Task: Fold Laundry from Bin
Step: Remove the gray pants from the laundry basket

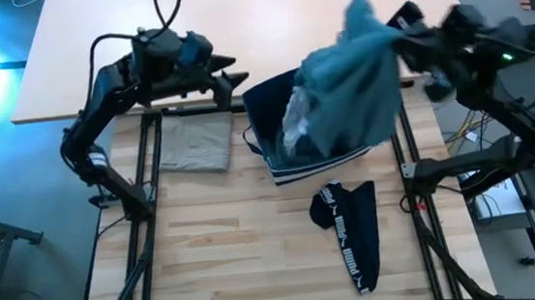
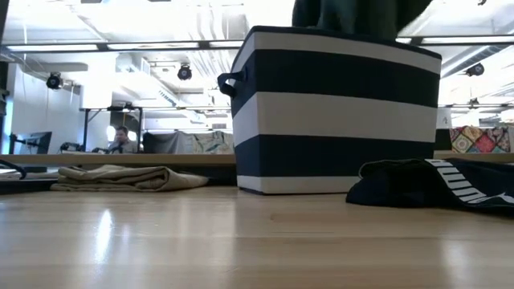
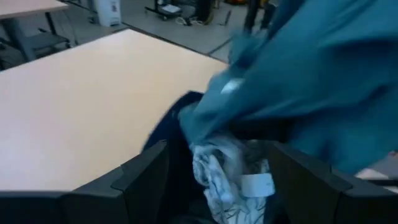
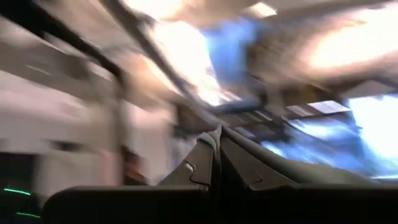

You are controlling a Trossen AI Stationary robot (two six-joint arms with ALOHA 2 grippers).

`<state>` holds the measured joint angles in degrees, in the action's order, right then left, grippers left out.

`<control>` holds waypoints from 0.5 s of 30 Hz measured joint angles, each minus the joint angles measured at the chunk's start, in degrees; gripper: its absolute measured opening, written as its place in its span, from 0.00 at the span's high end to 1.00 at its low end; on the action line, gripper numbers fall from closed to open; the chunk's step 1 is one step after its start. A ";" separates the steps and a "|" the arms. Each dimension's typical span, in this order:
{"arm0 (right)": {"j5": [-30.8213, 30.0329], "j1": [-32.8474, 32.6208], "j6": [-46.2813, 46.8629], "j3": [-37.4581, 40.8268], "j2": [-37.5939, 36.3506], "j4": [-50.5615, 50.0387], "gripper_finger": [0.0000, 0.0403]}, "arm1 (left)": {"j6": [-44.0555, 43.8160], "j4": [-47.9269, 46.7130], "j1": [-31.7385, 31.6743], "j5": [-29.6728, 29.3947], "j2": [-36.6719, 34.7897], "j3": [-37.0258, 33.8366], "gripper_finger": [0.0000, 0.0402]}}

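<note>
Right tool is shut on the teal garment, pinched at the garment's far upper edge, over the far right corner of the bin. The cloth hangs from that pinch down and toward me, draped over the bin's open top and right wall; most of it looks clear of the bin, though I can't tell whether the lower hem is still inside. In the right wrist view the fingers are pressed together, with motion blur behind them.

Left tool has its jaws apart and holds nothing. It sits just left of the bin's far rim, pointed at the hanging cloth. In its wrist view the teal cloth fills the frame above the bin, so the left arm is the nearer free arm for a second grab.

My read on the next move: the teal piece's long axis runs from the right tool diagonally down toward the bin front. The free edge lies right of the left tool, and the spread should go left-right.

Count:
- 1 teal garment, in the air
- 1 beige garment, folded on the desk left of the bin
- 1 navy garment with white lettering, on the desk in front of the bin
- pale grey-white cloth in the bin, number of pieces unclear
- 1 bin, 2 arms
</note>
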<state>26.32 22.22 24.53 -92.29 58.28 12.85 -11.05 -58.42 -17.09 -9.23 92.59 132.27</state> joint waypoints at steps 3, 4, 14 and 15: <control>0.94 -7.01 1.79 0.00 1.15 10.19 0.98 | 0.39 -2.29 2.13 -0.61 -0.72 -0.04 0.36; 0.89 -9.45 1.63 0.00 1.80 13.72 0.98 | 0.56 -2.99 2.79 -0.68 -0.92 -0.04 0.36; -7.45 -30.05 -16.49 -15.31 18.49 36.58 0.98 | 3.88 -7.58 8.04 -0.70 -1.67 -0.04 0.36; -8.24 -31.50 -18.40 -18.69 20.83 36.26 0.98 | 4.37 -7.55 8.18 -0.67 -1.67 -0.04 0.36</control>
<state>18.08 -9.28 6.14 -110.98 79.11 49.11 -6.68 -65.96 -8.91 -9.90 90.91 132.22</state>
